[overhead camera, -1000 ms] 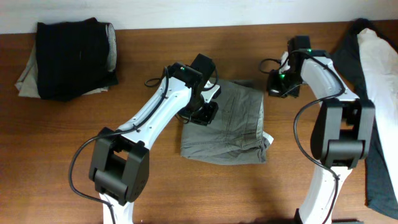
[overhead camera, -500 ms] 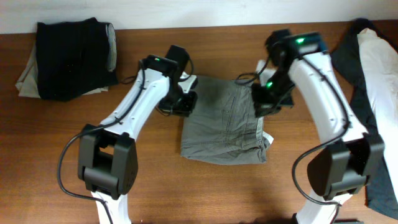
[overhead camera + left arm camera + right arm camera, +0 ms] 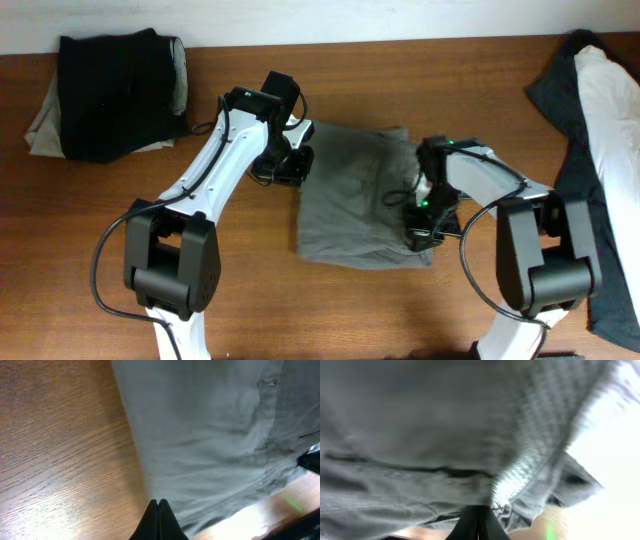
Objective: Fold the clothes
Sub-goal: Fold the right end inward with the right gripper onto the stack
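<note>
The grey shorts [image 3: 355, 200] lie folded into a rough rectangle in the middle of the wooden table [image 3: 242, 276]. My left gripper [image 3: 297, 168] is at their upper left edge; in the left wrist view its shut tips [image 3: 159, 503] hover above where the fabric [image 3: 210, 435] meets the wood, holding nothing that I can see. My right gripper [image 3: 418, 232] is low at the shorts' lower right edge. In the right wrist view its shut tips [image 3: 479, 508] sit right against the seamed fabric [image 3: 445, 420], which fills the view.
A dark garment [image 3: 115, 90] lies folded on a beige cloth at the back left. A heap of white and dark grey clothes [image 3: 600, 150] runs along the right edge. The back wall borders the table's far edge.
My right arm swung from beyond the shorts' upper right corner down to their lower right edge. My left gripper moved from on top of the shorts to their upper left edge. The shorts look flatter.
</note>
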`<state>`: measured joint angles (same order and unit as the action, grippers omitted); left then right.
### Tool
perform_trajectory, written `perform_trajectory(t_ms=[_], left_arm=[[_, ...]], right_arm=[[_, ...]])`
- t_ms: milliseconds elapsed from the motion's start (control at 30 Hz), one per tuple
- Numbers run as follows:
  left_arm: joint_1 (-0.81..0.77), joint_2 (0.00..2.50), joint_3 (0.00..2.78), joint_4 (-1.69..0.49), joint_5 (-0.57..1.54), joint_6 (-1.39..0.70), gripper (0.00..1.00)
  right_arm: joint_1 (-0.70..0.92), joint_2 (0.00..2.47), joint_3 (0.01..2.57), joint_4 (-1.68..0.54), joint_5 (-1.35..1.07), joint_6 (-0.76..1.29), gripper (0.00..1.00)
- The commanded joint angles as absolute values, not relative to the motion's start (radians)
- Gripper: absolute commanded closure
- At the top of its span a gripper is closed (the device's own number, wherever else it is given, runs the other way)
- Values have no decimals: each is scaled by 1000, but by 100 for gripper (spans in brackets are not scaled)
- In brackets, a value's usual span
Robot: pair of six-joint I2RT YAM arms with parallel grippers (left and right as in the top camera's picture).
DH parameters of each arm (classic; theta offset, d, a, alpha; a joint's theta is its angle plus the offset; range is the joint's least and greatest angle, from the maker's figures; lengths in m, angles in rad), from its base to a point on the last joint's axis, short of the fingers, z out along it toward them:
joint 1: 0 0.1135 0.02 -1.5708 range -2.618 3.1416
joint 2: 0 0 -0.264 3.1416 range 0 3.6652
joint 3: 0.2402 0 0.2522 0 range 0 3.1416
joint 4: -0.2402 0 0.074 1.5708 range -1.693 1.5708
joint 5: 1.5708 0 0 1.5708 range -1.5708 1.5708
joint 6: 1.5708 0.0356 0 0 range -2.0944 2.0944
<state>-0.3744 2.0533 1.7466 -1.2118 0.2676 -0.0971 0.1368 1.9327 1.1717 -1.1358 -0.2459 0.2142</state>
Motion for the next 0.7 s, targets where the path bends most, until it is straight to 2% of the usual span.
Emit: perform_trajectory(t_ms=[0, 100, 167, 200, 233, 267, 300, 467, 667], left_arm=[[-376, 2062, 1748, -1205, 264, -81, 99], [-376, 2062, 1748, -1179, 265, -81, 99], [-376, 2062, 1748, -1164, 265, -81, 82], [-376, 2062, 1748, -1164, 266, -81, 60], [-377, 2062, 1748, -1170, 266, -81, 27], [-377, 2063, 1748, -1185, 269, -81, 1], [-377, 2063, 1745, -1182, 269, -81, 1], [-376, 2065, 1615, -1026, 458, -83, 1], [-344, 2066, 1444, -902, 495, -171, 1]], right_arm=[[76, 1922, 1186, -1184, -163, 279, 96], [77, 1887, 1248, -1235, -156, 291, 96], [78, 1814, 1312, -1265, -157, 297, 96], [78, 1781, 1341, -1276, -157, 297, 88], [78, 1747, 1373, -1288, -157, 293, 65], [78, 1700, 1408, -1295, -157, 293, 23], [78, 1687, 1417, -1295, -157, 294, 1], [77, 1669, 1444, -1294, -157, 293, 1], [77, 1669, 1444, -1295, -152, 267, 1]])
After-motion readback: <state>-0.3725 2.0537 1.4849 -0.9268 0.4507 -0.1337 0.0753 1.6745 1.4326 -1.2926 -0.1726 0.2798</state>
